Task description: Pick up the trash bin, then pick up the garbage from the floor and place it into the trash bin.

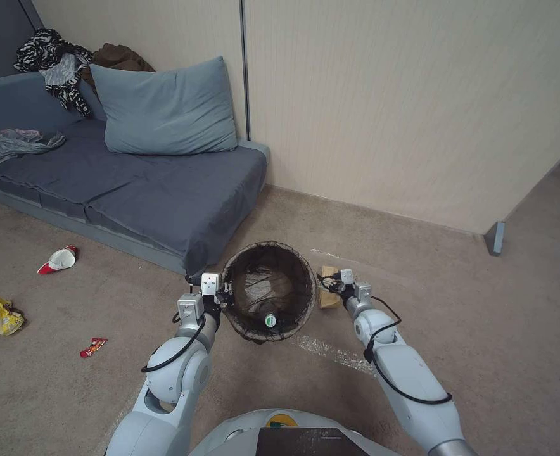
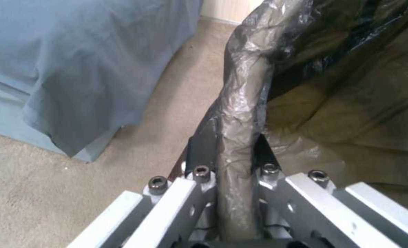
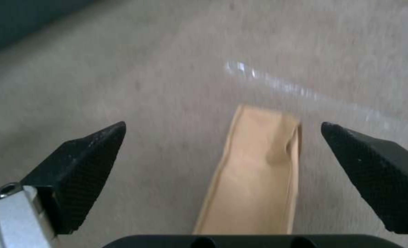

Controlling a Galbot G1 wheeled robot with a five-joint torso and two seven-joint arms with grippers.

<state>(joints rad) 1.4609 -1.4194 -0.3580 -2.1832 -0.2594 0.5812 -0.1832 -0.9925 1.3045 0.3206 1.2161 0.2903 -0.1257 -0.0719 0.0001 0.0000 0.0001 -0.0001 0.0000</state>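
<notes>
The trash bin [image 1: 268, 291], round and lined with a dark bag, hangs just off the carpet in front of me. My left gripper [image 1: 224, 296] is shut on its left rim; in the left wrist view the fingers [image 2: 199, 151] clamp the bag-covered rim [image 2: 240, 113]. A clear bottle with a green cap [image 1: 270, 320] lies inside the bin. My right gripper [image 1: 330, 283] stands open right of the bin, low over a brown paper piece [image 1: 328, 292]. In the right wrist view that paper [image 3: 254, 172] lies between the spread fingertips [image 3: 93, 155]. More garbage lies at the left: a red-and-white cup [image 1: 59, 259], a yellow wrapper [image 1: 7, 315], a red wrapper [image 1: 93, 346].
A grey-blue sofa [image 1: 166, 196] with a pillow [image 1: 166, 107] and clothes stands at the back left, its corner close to the bin. A beige wall [image 1: 407, 114] runs behind. A partition foot [image 1: 495, 239] stands at the right. Clear tape strips [image 1: 330, 351] cross the carpet.
</notes>
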